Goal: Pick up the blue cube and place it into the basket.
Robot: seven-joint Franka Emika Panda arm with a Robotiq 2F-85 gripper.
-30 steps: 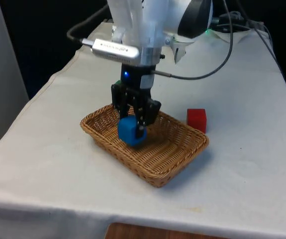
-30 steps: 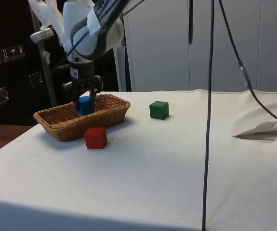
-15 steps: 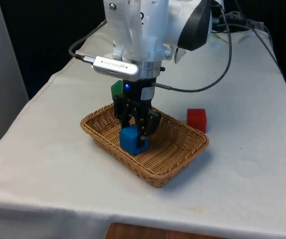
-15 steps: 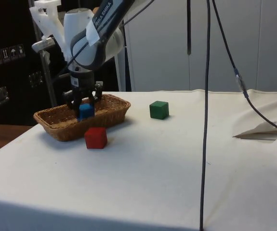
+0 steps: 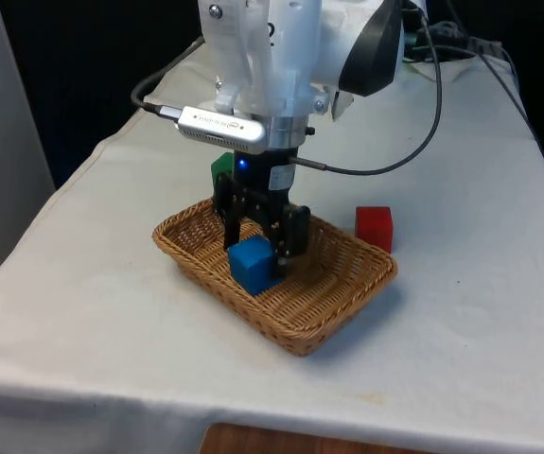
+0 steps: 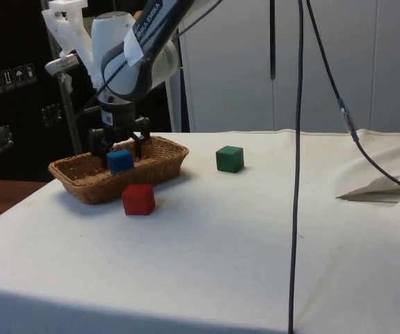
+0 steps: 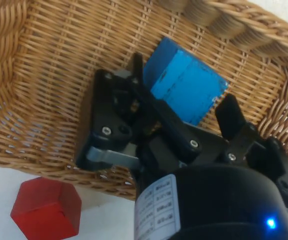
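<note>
The blue cube (image 5: 252,266) lies on the floor of the wicker basket (image 5: 340,318), slightly tilted. My gripper (image 5: 261,252) stands low inside the basket, open, with one finger on each side of the cube and no grip on it. The side view has the blue cube (image 6: 120,161) just under the gripper (image 6: 120,148), inside the basket (image 6: 81,188). In the wrist view the blue cube (image 7: 189,90) sits on the weave (image 7: 53,70) between the spread fingers of the gripper (image 7: 184,95).
A red cube (image 5: 374,228) stands on the cloth just outside the basket, on the front view's right; I also see this red cube (image 6: 138,199) from the side. A green cube (image 6: 229,158) stands beyond the basket. Black cables (image 6: 298,174) hang across the side view.
The gripper came down into the basket with the blue cube, then its jaws opened. The cube is let go and rests on the basket floor.
</note>
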